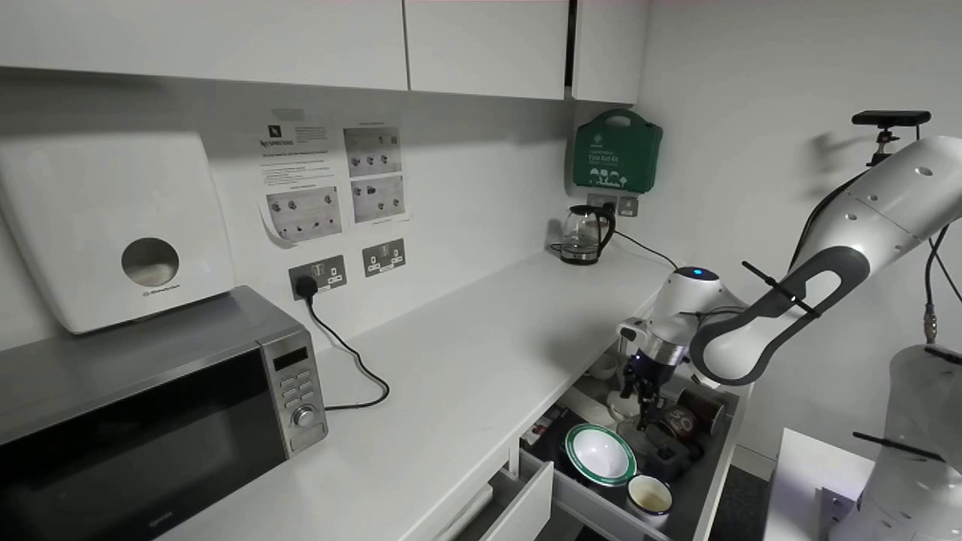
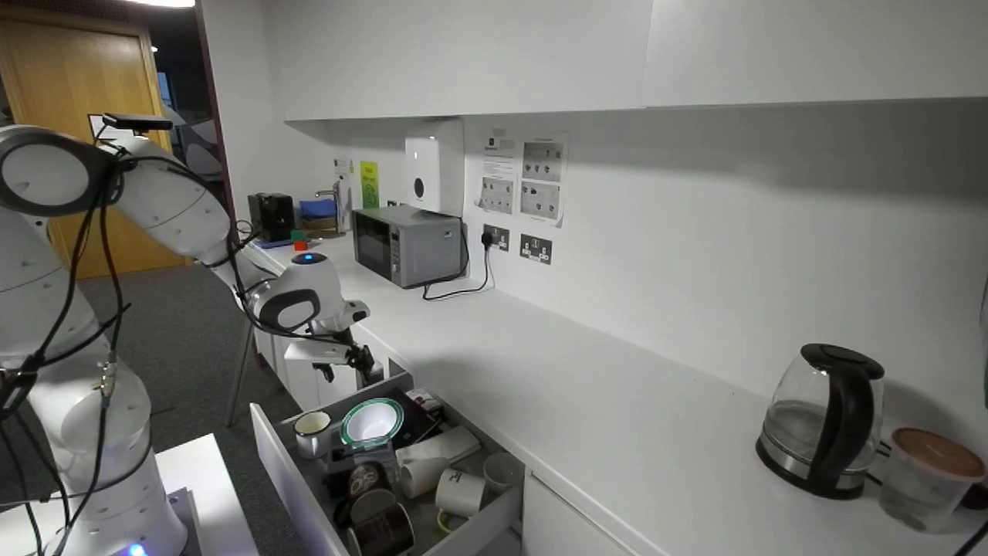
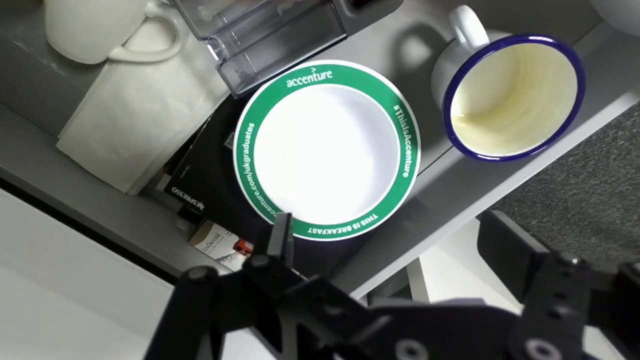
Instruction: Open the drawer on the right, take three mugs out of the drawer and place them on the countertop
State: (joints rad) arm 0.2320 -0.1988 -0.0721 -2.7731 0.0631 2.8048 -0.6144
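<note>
The drawer (image 2: 478,533) stands pulled out below the countertop (image 2: 556,386). Several mugs are inside. An enamel mug (image 3: 515,100) with a blue rim and yellowish inside stands upright in a front corner. White mugs (image 2: 461,492) and dark mugs (image 2: 384,533) lie or stand toward the far end from the microwave. A white mug (image 3: 95,30) also shows at the wrist view's upper left. My gripper (image 3: 387,217) is open above the drawer's side wall, nothing between its fingers. In that view one finger (image 3: 281,240) overlaps the bowl's rim; the other lies beyond the wall.
A green-rimmed white bowl (image 3: 325,155) sits in the drawer beside a clear plastic organizer (image 3: 280,40) and a black box (image 3: 210,175). A smaller drawer (image 1: 526,511) juts out alongside. The microwave (image 2: 417,247) and glass kettle (image 2: 822,417) stand on the worktop.
</note>
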